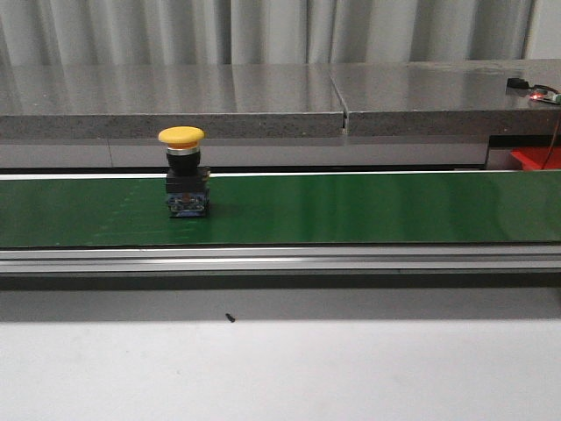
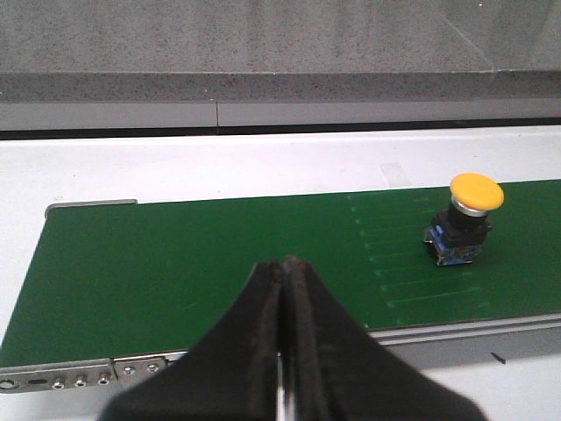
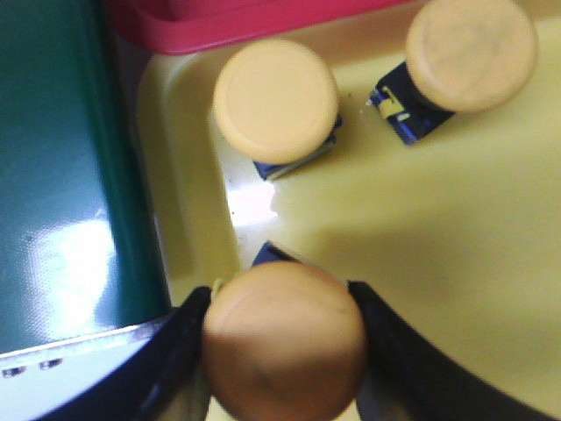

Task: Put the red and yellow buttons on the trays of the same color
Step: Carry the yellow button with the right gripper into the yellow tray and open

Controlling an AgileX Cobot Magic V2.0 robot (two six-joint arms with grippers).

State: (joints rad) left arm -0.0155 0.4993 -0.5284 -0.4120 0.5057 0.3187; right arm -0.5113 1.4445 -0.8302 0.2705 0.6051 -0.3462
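Note:
One yellow button point(image 1: 181, 167) stands upright on the green belt point(image 1: 368, 210), left of centre. In the left wrist view that yellow button point(image 2: 469, 215) sits well off to one side of my left gripper point(image 2: 285, 263), which is shut with nothing in it, above the belt's near edge. My right gripper point(image 3: 280, 303) is shut on another yellow button point(image 3: 285, 351), held by its cap over the yellow tray point(image 3: 438, 263). Two more yellow buttons point(image 3: 276, 101) point(image 3: 472, 53) lie in that tray. The red tray point(image 3: 228, 22) borders it. No red button shows.
A grey stone ledge point(image 1: 263, 96) runs behind the belt, and an aluminium rail point(image 1: 280, 257) runs along its front. A red corner point(image 1: 535, 158) shows at the far right. The belt's end plate with screws point(image 2: 79, 379) lies near my left gripper. Neither arm appears in the front view.

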